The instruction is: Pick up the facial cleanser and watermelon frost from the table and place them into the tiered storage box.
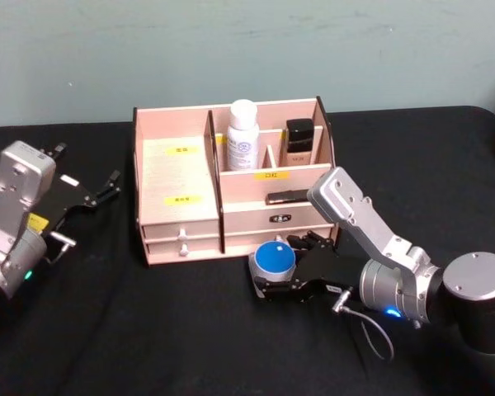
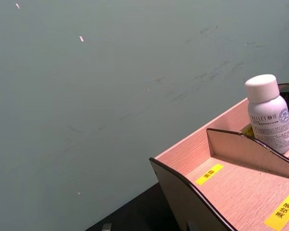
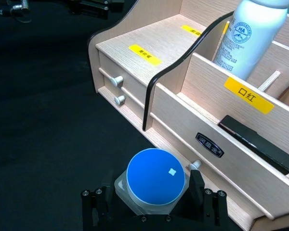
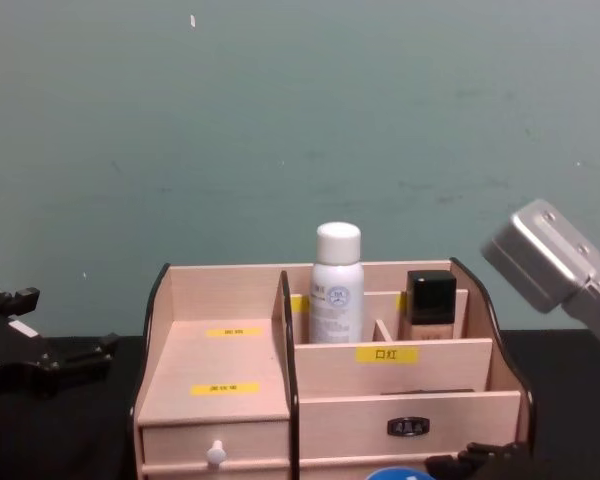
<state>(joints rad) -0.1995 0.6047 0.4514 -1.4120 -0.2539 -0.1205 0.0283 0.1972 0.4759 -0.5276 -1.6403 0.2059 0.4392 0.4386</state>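
Note:
The tiered storage box (image 1: 177, 177) (image 4: 210, 360) (image 3: 135, 62) (image 2: 231, 187) stands at the middle of the black table. A white bottle with a white cap (image 1: 242, 136) (image 4: 336, 290) (image 2: 269, 115) (image 3: 250, 36), the facial cleanser, stands upright in its back compartment. A small clear jar with a round blue lid (image 1: 275, 258) (image 3: 155, 176) (image 4: 395, 474), the watermelon frost, sits low in front of the box's right drawers. My right gripper (image 1: 278, 271) (image 3: 151, 195) is open around it, one finger on each side. My left gripper (image 1: 89, 169) (image 4: 55, 330) rests open and empty left of the box.
A dark square-capped bottle (image 1: 299, 136) (image 4: 430, 300) stands beside the white bottle. A slim black stick (image 1: 287, 196) (image 3: 255, 144) lies in the front right compartment. The stepped left shelf (image 1: 173, 165) bears yellow labels. Black tabletop (image 1: 148, 330) stretches in front.

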